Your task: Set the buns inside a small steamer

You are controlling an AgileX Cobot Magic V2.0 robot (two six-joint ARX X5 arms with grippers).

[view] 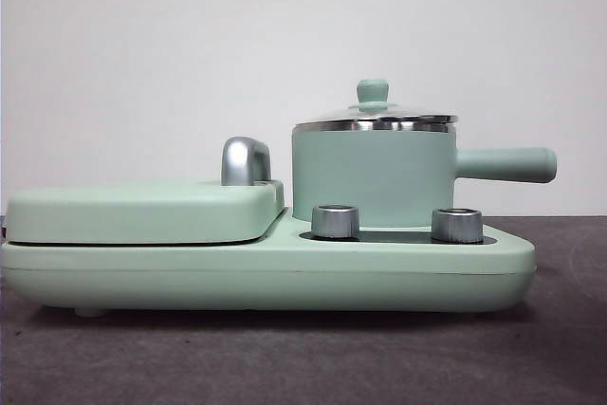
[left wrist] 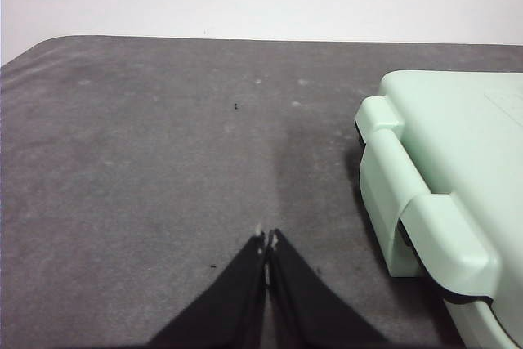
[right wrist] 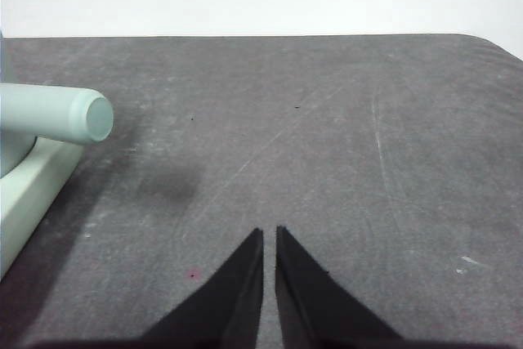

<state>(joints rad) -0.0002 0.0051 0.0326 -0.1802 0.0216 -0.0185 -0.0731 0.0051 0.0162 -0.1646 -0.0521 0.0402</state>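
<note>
The small steamer (view: 375,173) is a mint-green pot with a steel rim and a glass lid with a green knob (view: 373,92). It stands on the right half of a mint-green cooker base (view: 266,277). Its straight handle (view: 507,164) points right; the handle's end also shows in the right wrist view (right wrist: 61,112). The lid is on. No buns are in view. My left gripper (left wrist: 267,241) is shut and empty above bare grey mat beside the griddle section (left wrist: 441,177). My right gripper (right wrist: 269,234) is shut and empty above the mat, off the handle's end.
The flat lidded griddle section (view: 142,212) fills the base's left half, with a steel handle (view: 245,160) at the right end of its lid. Two steel knobs (view: 335,221) (view: 456,225) sit in front of the pot. Grey mat (view: 303,358) covers the table. A white wall stands behind.
</note>
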